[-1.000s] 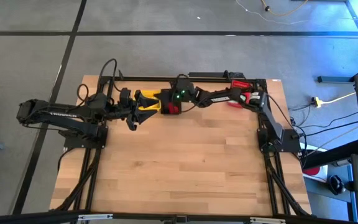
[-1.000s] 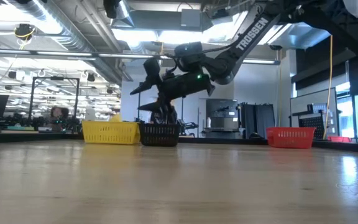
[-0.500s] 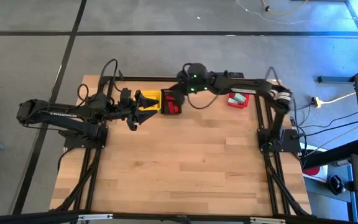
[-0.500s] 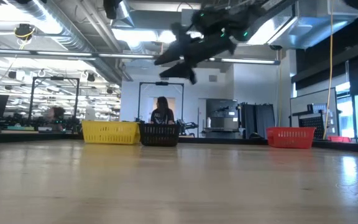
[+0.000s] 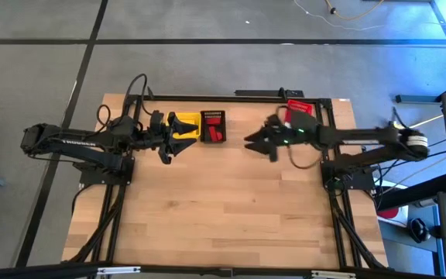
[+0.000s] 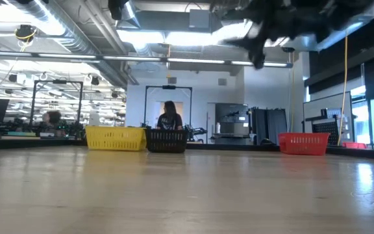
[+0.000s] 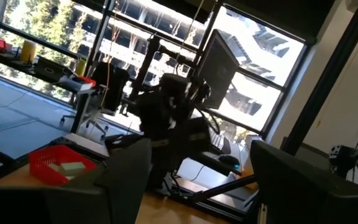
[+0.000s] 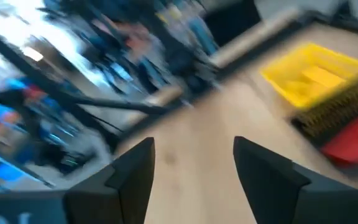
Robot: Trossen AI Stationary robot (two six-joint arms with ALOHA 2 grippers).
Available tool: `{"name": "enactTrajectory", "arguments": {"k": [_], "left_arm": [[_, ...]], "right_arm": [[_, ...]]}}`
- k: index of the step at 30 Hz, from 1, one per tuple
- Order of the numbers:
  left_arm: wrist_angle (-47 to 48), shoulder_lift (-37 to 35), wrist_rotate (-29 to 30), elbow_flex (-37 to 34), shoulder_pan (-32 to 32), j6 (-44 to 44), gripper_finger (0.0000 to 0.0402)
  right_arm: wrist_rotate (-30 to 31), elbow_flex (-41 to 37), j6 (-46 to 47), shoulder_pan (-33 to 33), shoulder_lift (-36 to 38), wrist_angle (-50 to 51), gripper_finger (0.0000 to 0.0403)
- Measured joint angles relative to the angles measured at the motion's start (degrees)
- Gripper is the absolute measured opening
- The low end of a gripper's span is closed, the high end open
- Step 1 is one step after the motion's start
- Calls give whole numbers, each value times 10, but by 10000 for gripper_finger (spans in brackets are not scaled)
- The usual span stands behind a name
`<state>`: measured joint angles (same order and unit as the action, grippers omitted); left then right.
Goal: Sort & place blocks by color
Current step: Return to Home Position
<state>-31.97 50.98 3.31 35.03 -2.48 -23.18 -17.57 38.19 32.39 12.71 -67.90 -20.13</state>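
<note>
High view suggests the sorting is done: no block lies loose on the desk, and red blocks sit in the black basket at 12 o'clock, beside the yellow basket at 11 o'clock. The left hand hovers just beside the yellow basket, fingers apart and empty. The right hand hangs over bare desk toward 1 o'clock, near the red basket, fingers spread with nothing between them. By this reading, only parking the arms remains. The left wrist view supplies what the overhead misses, a pale green block in the red basket. The right wrist view confirms yellow blocks in the yellow one. The low view gives only basket walls, plus a person beyond the desk
</note>
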Motion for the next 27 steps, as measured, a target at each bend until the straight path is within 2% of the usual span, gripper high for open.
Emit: {"name": "enactTrajectory", "arguments": {"k": [4,8,11,20,23,25,27], "left_arm": [[3,0,0,0,0,11,267],[5,0,-8,0,0,13,267],[7,0,-20,0,0,15,267],[24,0,-38,0,0,32,263],[30,0,-50,0,7,46,227],[48,-1,-52,0,12,48,180],[80,-14,-54,0,12,49,116]], "right_arm": [[42,-27,-29,-49,68,-46,218],[83,-27,-176,-90,93,-46,218],[90,-27,-270,-108,96,-47,218],[91,-28,-250,-114,96,-54,218],[91,-28,-250,-114,96,-54,218],[91,-28,-245,-114,96,-54,218],[91,-28,-233,-114,96,-54,218]]}}
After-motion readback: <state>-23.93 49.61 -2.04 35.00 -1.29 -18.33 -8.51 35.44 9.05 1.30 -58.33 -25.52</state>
